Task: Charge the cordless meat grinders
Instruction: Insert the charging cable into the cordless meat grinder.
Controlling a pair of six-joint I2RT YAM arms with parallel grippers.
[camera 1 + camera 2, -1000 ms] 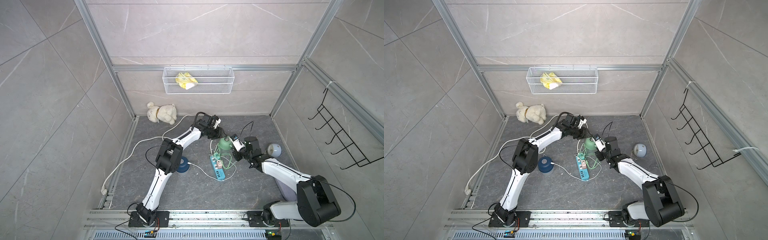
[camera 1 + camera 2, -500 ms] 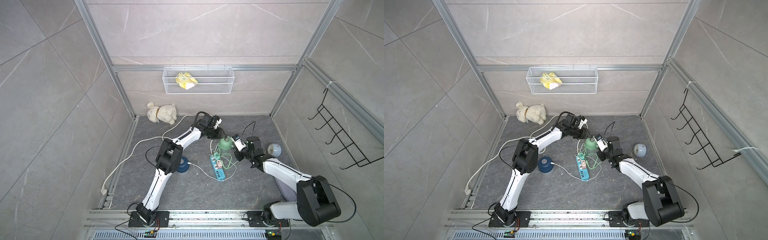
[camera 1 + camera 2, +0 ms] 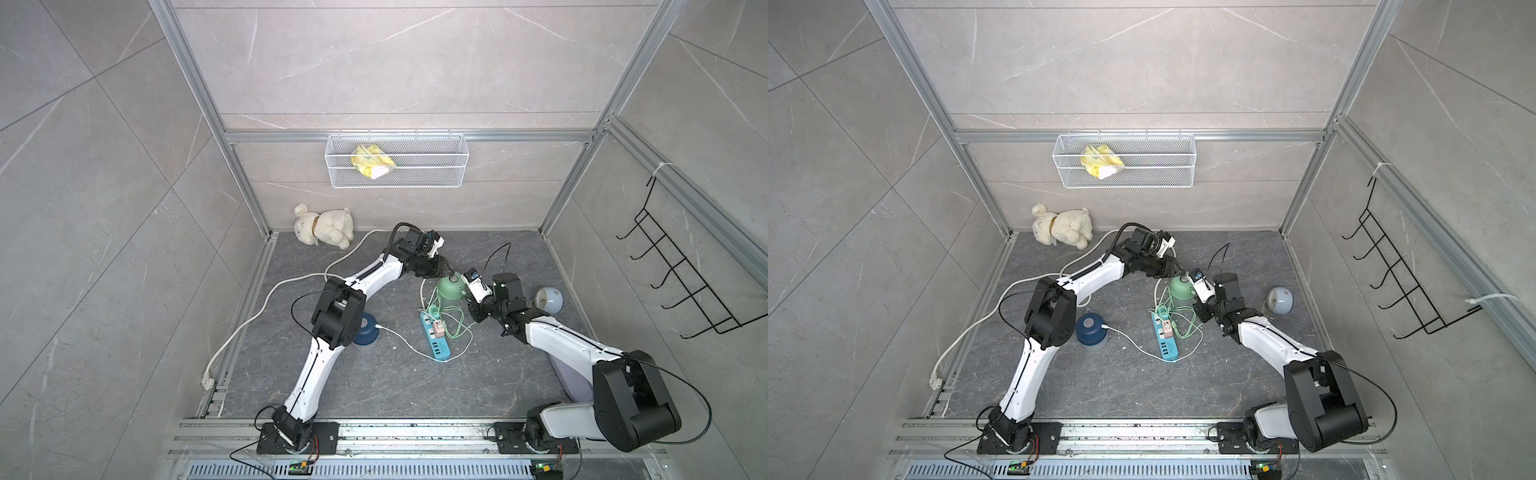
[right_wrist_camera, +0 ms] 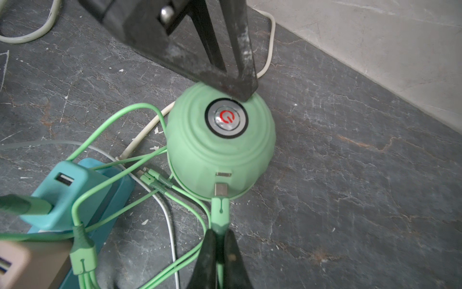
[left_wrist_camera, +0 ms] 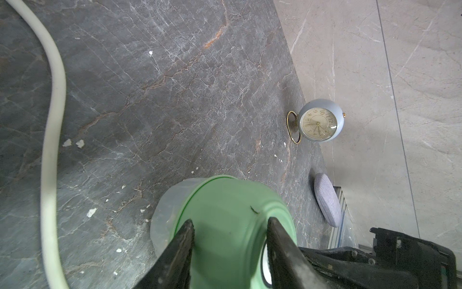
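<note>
The mint green meat grinder [image 4: 221, 140] stands by the blue power strip [image 3: 435, 340]; its silver top button shows a red power sign. My left gripper [image 5: 230, 222] is half open on its dome, one jaw on each side. My right gripper [image 4: 218, 232] is shut on a green cable plug [image 4: 220, 212]. The plug's metal tip sits against the grinder's side just under its port slot [image 4: 223, 174]. The navy blue meat grinder [image 3: 1090, 328] stands by the left arm's elbow, with a white cable running from its side to the strip.
Green cable loops [image 4: 105, 140] and a thick white cord [image 5: 52, 125] lie around the strip. A blue-grey ball clock [image 3: 549, 300] stands near the right wall, with a grey cushion [image 5: 327, 200] beyond it. A plush toy [image 3: 324, 226] sits in the back left corner.
The right wrist has shifted very slightly beside the mint green grinder. The left gripper stays on the dome.
</note>
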